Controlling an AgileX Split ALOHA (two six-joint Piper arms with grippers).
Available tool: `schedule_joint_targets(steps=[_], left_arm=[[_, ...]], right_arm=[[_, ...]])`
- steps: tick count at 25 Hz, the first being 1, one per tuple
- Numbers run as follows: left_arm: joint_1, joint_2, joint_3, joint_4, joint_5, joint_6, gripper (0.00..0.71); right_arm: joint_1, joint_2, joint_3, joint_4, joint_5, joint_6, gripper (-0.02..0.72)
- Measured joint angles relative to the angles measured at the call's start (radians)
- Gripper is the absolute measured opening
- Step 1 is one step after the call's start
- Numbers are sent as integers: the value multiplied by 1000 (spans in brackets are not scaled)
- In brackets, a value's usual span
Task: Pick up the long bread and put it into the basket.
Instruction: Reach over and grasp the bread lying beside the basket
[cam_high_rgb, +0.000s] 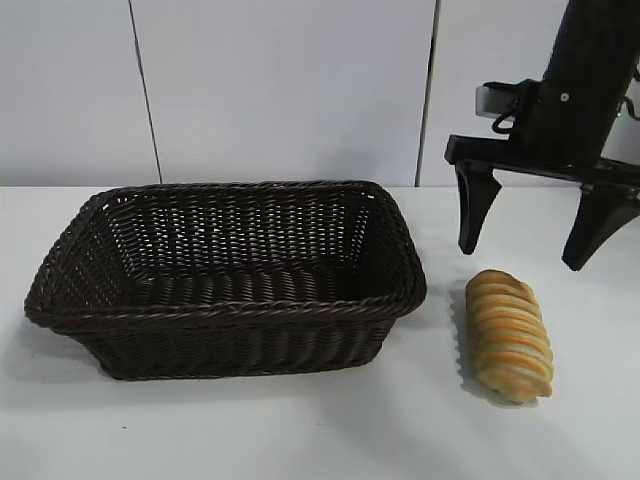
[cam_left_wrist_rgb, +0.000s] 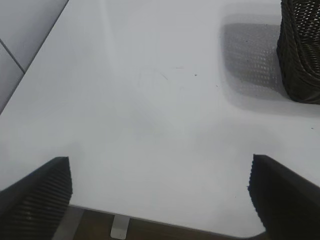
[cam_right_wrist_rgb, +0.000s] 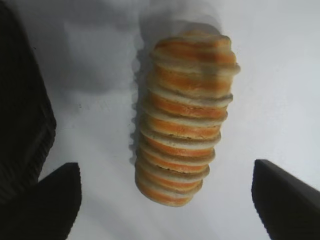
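The long bread (cam_high_rgb: 509, 335), a golden-tan loaf with orange and cream ridged stripes, lies on the white table just right of the basket (cam_high_rgb: 60, 262). The basket is dark brown wicker and holds nothing that I can see. My right gripper (cam_high_rgb: 525, 245) hangs open above and behind the bread, fingers apart and clear of it. In the right wrist view the bread (cam_right_wrist_rgb: 183, 117) lies lengthwise between the spread fingertips (cam_right_wrist_rgb: 280, 200), untouched. My left gripper (cam_left_wrist_rgb: 160, 192) is open over bare table near the table's edge, with a corner of the basket (cam_left_wrist_rgb: 301, 55) farther off.
The white table (cam_high_rgb: 300, 430) has free room in front of the basket and around the bread. A pale panelled wall (cam_high_rgb: 280, 90) stands behind. In the left wrist view the table's edge (cam_left_wrist_rgb: 150, 220) shows, with a dark floor beyond.
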Motion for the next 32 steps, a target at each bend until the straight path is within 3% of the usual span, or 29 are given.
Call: schedule_joint_targets(steps=[9,28,30,32], left_arm=[[0,0,0,0,0,0,694],[0,0,0,0,0,0,694],[0,0,0,0,0,0,694],[0,0,0,0,0,0,694]], right_arm=[[0,34,-1,-20,-73,0,638],[23,98,-2,-70,-104,25,636],[23,98,-2,-84,-101,31,592],[23,98,-2,-94,-96,36,429]])
